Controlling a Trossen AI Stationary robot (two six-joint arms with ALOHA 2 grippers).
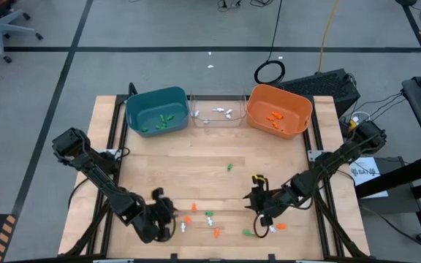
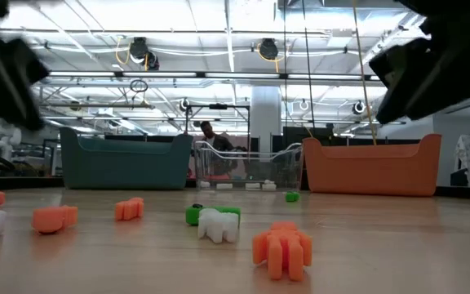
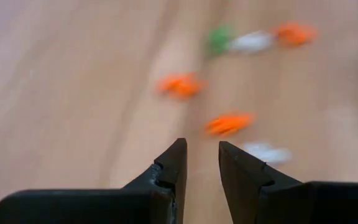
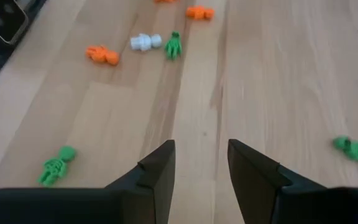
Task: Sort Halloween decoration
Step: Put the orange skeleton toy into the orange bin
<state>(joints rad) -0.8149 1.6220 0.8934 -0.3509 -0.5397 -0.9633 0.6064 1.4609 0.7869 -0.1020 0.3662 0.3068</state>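
Small orange, green and white Halloween decoration pieces lie loose on the wooden table (image 1: 159, 157), most of them in a cluster (image 1: 209, 219) near the front edge. My left gripper (image 1: 168, 212) hovers just left of that cluster, open, with nothing between its fingers (image 3: 202, 163). Two orange pieces (image 3: 229, 123) (image 3: 180, 85) and a white one (image 3: 265, 152) lie ahead of it. My right gripper (image 1: 254, 202) hovers at the cluster's right, open and empty (image 4: 201, 163). A green piece (image 4: 55, 165) and another green one (image 4: 353, 149) lie to either side of it.
Three bins stand in a row at the table's far edge: teal (image 1: 157, 109) with green pieces, clear (image 1: 216, 111) with white pieces, orange (image 1: 278, 109) with orange pieces. A single green piece (image 1: 229, 168) lies mid-table. The low view shows a person (image 2: 210, 135) far behind the bins.
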